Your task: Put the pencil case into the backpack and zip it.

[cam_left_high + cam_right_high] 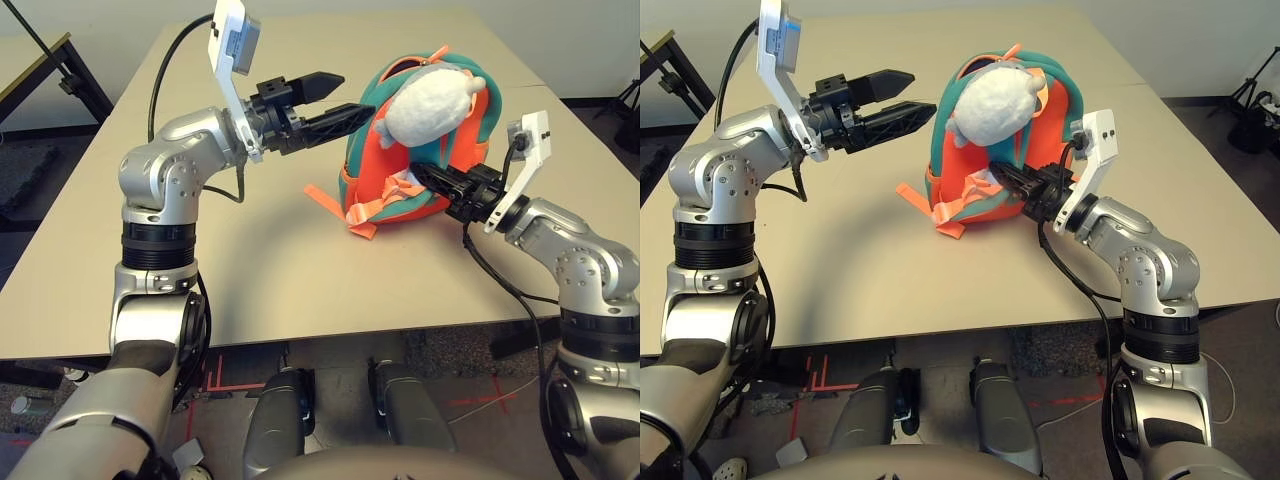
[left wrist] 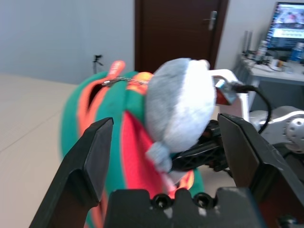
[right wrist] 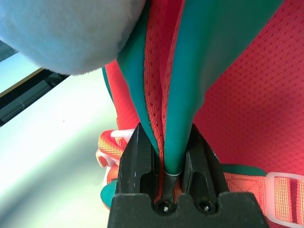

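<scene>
Two grippers in your view: the left gripper (image 1: pixel 335 98), upper centre, is spread wide and empty. Your right gripper (image 3: pixel 168 156) is clenched on the backpack (image 1: pixel 415 185), centre-right of the table (image 1: pixel 250 290).

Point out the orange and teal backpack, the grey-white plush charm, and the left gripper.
orange and teal backpack (image 1: pixel 375 178), left eye view, orange side panel.
grey-white plush charm (image 1: pixel 432 104), left eye view, body.
left gripper (image 1: pixel 340 98), left eye view, between fingertips.

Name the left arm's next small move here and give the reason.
Probably bring the left gripper back to the backpack top to check or finish the zip. Its fingers are open, empty and clear of the bag, while the right gripper is pinching the teal strap, steadying the bag upright. How far the zip is closed cannot be told.
</scene>
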